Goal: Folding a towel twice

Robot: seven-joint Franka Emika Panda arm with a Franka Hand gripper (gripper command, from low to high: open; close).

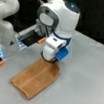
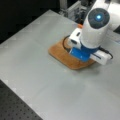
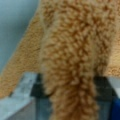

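The towel (image 1: 35,78) lies on the grey tabletop (image 1: 83,81) as a narrow, folded strip. Its end toward a front view's top sits under the arm. In the wrist view a bunched ridge of towel (image 3: 72,62) runs between the fingers (image 3: 22,92) of the end effector (image 3: 71,100), which pinches it.

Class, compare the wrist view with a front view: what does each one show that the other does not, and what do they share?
Only the wrist view shows the gripper closed on a bunched ridge of the towel, with terry loops filling the picture and a finger beside the cloth. Only a front view shows the towel's whole outline lying on the grey table, with the arm standing over its upper end and hiding the pinched spot. Both show the orange-brown towel and grey table.
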